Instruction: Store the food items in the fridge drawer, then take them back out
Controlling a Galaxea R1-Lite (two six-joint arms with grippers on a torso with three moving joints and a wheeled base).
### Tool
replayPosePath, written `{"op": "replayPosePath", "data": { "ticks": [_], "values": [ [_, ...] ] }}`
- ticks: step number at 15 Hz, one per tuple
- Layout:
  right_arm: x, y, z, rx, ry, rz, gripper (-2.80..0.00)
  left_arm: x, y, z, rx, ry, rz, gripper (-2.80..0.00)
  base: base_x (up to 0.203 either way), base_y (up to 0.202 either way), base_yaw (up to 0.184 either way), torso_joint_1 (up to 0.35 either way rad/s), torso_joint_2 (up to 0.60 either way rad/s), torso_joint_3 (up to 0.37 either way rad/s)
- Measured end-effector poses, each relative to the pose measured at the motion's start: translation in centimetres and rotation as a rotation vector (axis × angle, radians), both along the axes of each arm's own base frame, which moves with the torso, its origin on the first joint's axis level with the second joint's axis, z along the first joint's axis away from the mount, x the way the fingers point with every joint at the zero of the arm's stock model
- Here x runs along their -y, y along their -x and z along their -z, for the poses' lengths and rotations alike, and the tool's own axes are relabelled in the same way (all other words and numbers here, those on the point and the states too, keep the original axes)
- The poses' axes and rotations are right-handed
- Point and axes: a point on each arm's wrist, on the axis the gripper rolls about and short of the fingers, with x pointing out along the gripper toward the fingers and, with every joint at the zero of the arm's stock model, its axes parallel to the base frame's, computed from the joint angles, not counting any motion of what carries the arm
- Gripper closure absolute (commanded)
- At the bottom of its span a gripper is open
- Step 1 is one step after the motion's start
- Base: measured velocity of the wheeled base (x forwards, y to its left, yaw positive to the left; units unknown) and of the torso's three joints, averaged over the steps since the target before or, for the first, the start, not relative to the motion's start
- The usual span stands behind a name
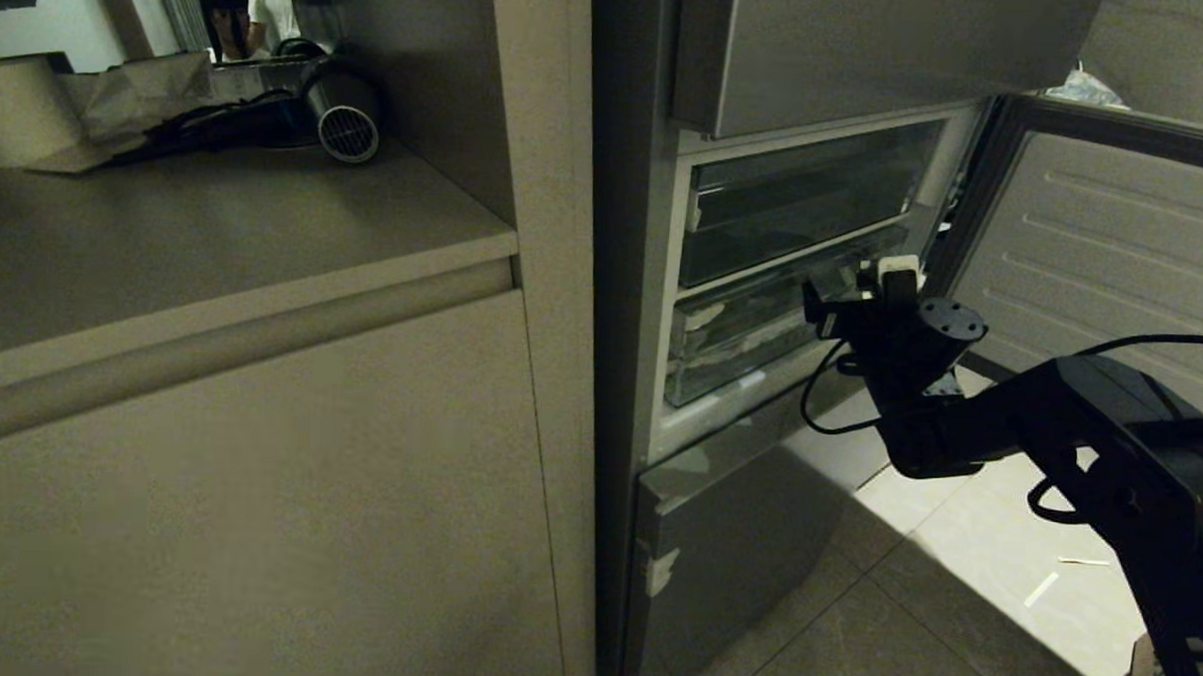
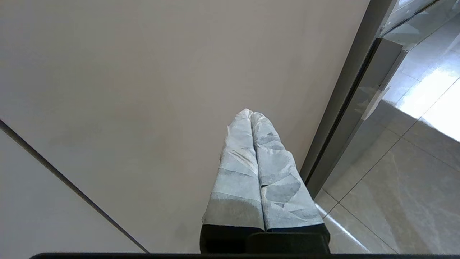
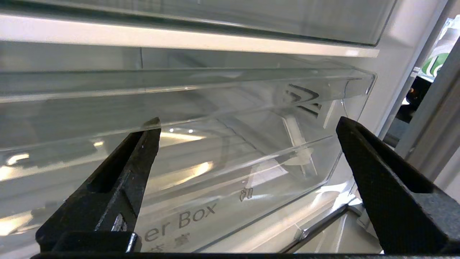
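The fridge drawer (image 1: 737,333) is the lower clear bin inside the opened fridge, pushed in, with "Box" printed on its front (image 3: 215,172). Its clear front shows no food inside. The food items are out of view. My right gripper (image 1: 821,304) reaches in from the right and hangs just in front of the drawer's right half. In the right wrist view the right gripper (image 3: 248,122) is open, its black fingers spread wide with nothing between them. My left gripper (image 2: 251,113) is shut and empty, its pale taped fingers pressed together, facing a beige cabinet panel (image 2: 143,90).
The fridge door (image 1: 1115,246) stands open on the right, close behind my right arm. A second clear compartment (image 1: 806,205) sits above the drawer, a grey steel panel (image 1: 734,543) below it. A counter (image 1: 215,234) on the left holds a hair dryer (image 1: 344,119). A person (image 1: 263,6) stands far back.
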Motion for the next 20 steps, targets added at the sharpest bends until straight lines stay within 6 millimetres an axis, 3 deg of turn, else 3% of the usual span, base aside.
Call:
{"op": "replayPosePath", "data": {
  "ticks": [10,20],
  "values": [
    [0.2,1.1,1.8,-0.028,0.014,0.042,-2.8,0.0,0.0,0.0,0.0,0.0,0.0,0.0,0.0,0.0,0.0,0.0,0.0,0.0],
    [0.2,0.2,-0.5,0.041,0.034,0.062,-2.8,0.0,0.0,0.0,-0.001,0.0,0.0,0.0,0.0,0.0,0.0,0.0,0.0,0.0]
  ]
}}
